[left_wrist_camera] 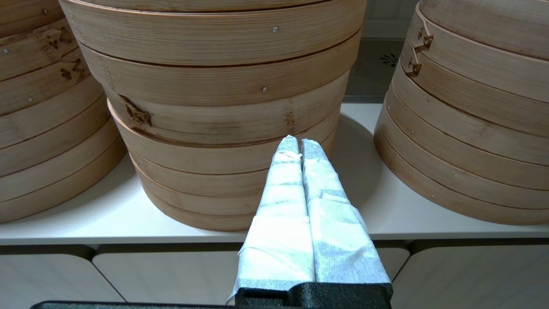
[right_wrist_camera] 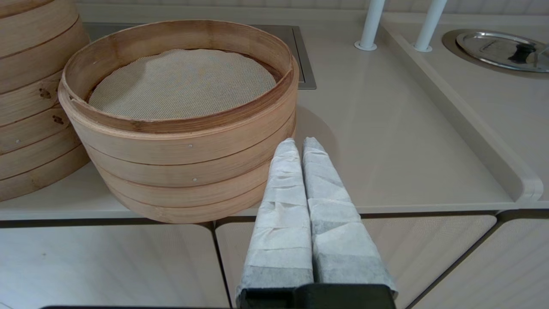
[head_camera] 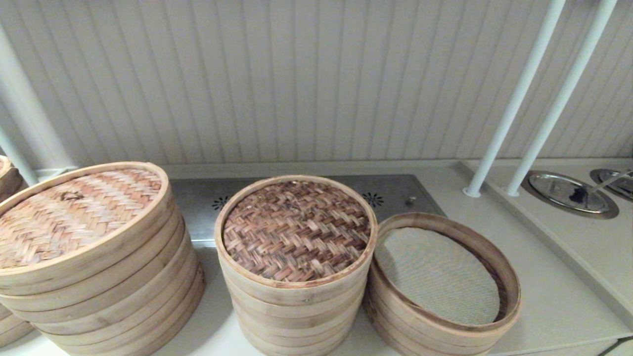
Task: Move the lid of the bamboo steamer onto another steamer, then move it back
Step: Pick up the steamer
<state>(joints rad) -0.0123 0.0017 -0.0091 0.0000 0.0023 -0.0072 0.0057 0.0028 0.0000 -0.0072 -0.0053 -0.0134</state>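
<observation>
head view: steamer lid on mid stack; l gripper, r gripper fingers pressed together, empty.

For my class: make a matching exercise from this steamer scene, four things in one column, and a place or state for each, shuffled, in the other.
1. bamboo steamer lid
2. another steamer
3. tan lid
4. right gripper

A. open-topped, mesh liner showing
B. shut, low before the counter edge
C. covers the middle stack
D. tops the widest stack, robot's left

Pairs: 1-C, 2-A, 3-D, 4-B

Wide steamer stack with tan lid; two white poles.
</observation>
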